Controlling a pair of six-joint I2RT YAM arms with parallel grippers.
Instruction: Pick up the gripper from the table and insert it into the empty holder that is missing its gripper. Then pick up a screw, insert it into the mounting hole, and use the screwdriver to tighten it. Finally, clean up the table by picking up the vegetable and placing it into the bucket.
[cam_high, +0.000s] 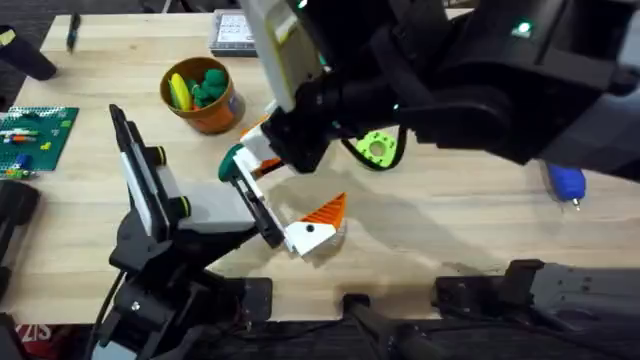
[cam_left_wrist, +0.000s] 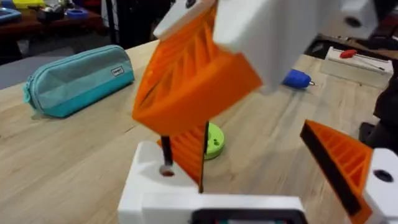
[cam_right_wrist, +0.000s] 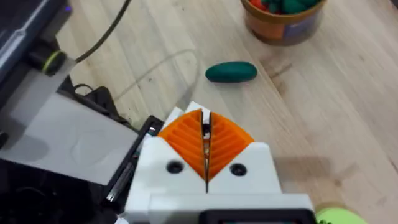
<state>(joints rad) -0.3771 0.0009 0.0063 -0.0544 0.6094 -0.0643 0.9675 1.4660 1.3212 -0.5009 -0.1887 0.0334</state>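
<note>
The right gripper (cam_right_wrist: 206, 146) hovers pinched shut beside the holder (cam_high: 250, 195); the left gripper (cam_left_wrist: 202, 171) is wide open. The white-and-orange gripper (cam_high: 315, 230) sits at the rail's end, so this is probably the screw step, which next calls for lining up with the mounting hole.

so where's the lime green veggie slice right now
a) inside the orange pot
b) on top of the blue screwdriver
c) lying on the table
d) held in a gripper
c: the vegetable lies flat on the bare wood of the table, apart from the bucket, which holds other toys, and far from the screwdriver.
</note>
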